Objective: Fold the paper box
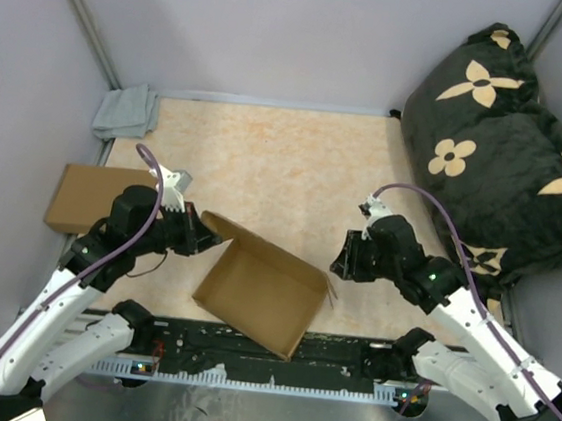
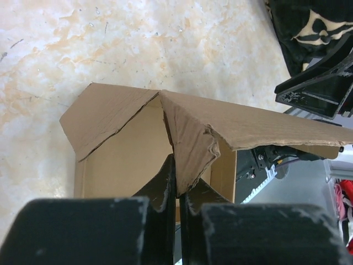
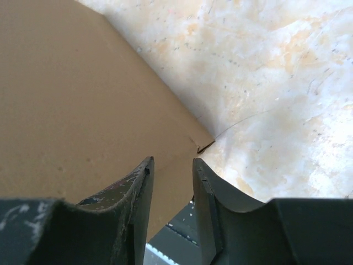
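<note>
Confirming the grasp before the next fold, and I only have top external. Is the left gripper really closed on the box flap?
Observer: Yes. The left wrist view shows the left gripper shut on a flap of the paper box.
Operator: Flap condition?
Observer: It is crumpled, with a ragged edge where the fingers pinch it.
Operator: Right side holding anything?
Observer: No. The right wrist view shows the right gripper with its jaws apart. A box corner lies just beyond the tips and nothing is clamped.
</note>
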Action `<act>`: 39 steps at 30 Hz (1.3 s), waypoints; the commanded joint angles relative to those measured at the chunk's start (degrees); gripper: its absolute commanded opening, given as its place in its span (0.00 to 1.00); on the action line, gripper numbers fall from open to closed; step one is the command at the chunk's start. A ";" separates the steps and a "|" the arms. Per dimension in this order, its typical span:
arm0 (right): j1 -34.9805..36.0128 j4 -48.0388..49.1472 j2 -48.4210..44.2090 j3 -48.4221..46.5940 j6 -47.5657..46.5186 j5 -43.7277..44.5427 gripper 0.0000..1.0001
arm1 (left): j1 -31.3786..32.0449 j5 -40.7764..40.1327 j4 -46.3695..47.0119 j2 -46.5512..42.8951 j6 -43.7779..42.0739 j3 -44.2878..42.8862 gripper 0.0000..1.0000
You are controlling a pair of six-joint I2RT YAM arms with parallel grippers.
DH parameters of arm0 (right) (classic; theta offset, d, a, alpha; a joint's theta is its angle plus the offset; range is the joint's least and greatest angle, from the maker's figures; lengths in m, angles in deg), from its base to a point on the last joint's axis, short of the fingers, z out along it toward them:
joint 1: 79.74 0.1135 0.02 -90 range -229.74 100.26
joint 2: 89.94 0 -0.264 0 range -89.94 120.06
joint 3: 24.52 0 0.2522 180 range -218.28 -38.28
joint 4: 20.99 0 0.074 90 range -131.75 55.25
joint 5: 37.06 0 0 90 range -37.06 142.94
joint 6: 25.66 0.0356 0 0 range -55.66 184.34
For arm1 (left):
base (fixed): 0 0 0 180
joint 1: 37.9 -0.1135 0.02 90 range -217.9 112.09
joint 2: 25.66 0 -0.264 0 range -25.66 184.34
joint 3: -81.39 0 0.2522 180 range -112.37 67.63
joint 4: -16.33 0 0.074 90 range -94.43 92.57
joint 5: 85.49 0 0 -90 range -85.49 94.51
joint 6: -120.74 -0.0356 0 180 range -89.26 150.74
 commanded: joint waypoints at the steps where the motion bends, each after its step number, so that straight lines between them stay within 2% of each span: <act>1: 0.57 2.81 3.66 -6.69 -1.32 6.35 0.36 | 0.24 -1.12 4.77 1.07 1.92 1.16 0.03; 7: 0.57 0.91 9.21 -11.94 -1.95 16.93 0.39 | 0.21 -6.14 6.69 2.80 4.69 1.33 0.03; 13: 0.57 3.33 14.66 -16.47 -5.01 18.25 0.40 | 0.16 -12.21 12.98 3.68 6.10 0.09 0.02; 19: 0.44 4.14 20.65 -21.80 -7.79 20.32 0.41 | 0.18 -14.94 16.16 10.56 5.35 -7.44 0.04; 25: -2.52 1.98 23.31 -25.77 -9.65 25.69 0.49 | 0.08 -18.62 20.35 17.06 4.15 -13.09 0.05; 32: -12.91 2.87 23.37 -27.84 -15.51 25.93 0.54 | -0.45 -21.36 25.78 25.32 0.54 -17.16 0.06; 39: -14.29 2.46 23.58 -27.98 -17.84 22.28 0.54 | -1.68 -20.92 30.46 33.67 2.70 -18.92 0.05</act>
